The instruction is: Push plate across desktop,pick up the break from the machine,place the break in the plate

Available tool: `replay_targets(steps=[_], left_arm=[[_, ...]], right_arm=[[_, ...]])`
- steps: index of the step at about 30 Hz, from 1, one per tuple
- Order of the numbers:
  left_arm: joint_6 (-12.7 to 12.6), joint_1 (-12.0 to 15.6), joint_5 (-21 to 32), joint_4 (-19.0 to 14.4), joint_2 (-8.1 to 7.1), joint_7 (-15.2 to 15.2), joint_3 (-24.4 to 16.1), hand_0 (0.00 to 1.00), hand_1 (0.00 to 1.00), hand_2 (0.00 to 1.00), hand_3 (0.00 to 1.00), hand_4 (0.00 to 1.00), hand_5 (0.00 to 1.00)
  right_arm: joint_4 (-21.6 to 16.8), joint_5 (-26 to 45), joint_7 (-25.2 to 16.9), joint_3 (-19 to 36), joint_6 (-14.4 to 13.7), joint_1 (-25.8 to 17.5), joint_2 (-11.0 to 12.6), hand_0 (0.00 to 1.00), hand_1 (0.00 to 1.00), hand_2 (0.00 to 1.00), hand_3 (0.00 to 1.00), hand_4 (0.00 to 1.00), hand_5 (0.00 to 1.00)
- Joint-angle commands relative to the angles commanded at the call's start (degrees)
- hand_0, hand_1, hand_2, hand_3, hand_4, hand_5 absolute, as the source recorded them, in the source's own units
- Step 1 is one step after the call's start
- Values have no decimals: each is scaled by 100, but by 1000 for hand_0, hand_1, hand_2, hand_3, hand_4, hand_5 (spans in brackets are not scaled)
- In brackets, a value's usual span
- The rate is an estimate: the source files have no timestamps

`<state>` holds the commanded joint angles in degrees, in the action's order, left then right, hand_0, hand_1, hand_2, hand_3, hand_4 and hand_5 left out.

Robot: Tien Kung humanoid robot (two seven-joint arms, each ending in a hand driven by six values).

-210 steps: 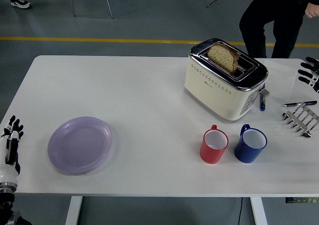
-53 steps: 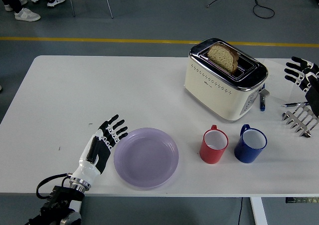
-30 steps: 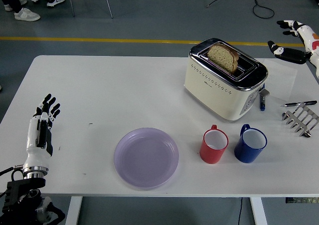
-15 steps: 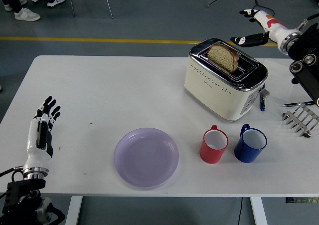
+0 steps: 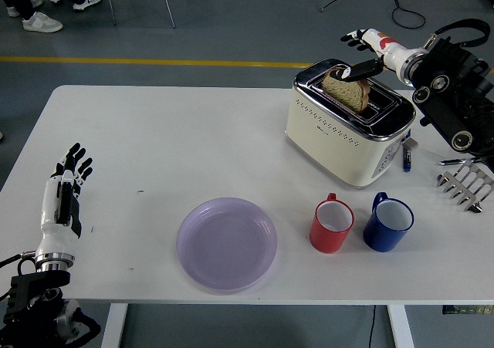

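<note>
Brown bread (image 5: 347, 91) stands upright in the toaster (image 5: 349, 121), just below the right hand (image 5: 366, 54), whose fingers (image 5: 360, 71) spread open above its top edge, gripping nothing; left hand (image 5: 63, 201) rests far off.

the lilac plate (image 5: 227, 242) lies flat and bare, well apart from the right hand (image 5: 361, 55) and to the right of the left hand (image 5: 64, 193). the brown bread slice (image 5: 346, 90) stands upright in the slot of the cream, chrome-topped toaster (image 5: 348, 123), just under the right hand's fingers (image 5: 360, 72).
</note>
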<state>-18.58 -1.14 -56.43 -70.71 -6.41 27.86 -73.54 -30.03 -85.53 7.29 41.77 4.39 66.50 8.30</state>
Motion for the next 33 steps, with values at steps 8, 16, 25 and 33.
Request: replay_targets(steps=[8,16,25,33], left_arm=[[-9,28,81,34,3,40,-10,848,878,936,903,527,990],[-5,-62,104,77,2,39,56,844,878,936,902,528,983],[-7,-72,103,113,0,35,86,843,878,934,901,526,975],[-10,-81,110,124,-1,36,101,839,875,934,900,524,955]], right_arm=[[262,-3,98,-254,-31,32,-136,870,803,783,824,813,376],[459,-131,239,-256,-166,63,-272,726,729,711,787,802,376],[784,133,273,-610,-326,157,-485,615,659,636,758,793,373],[903,191,309,-871,-572,207,-602,433,534,523,676,738,333]])
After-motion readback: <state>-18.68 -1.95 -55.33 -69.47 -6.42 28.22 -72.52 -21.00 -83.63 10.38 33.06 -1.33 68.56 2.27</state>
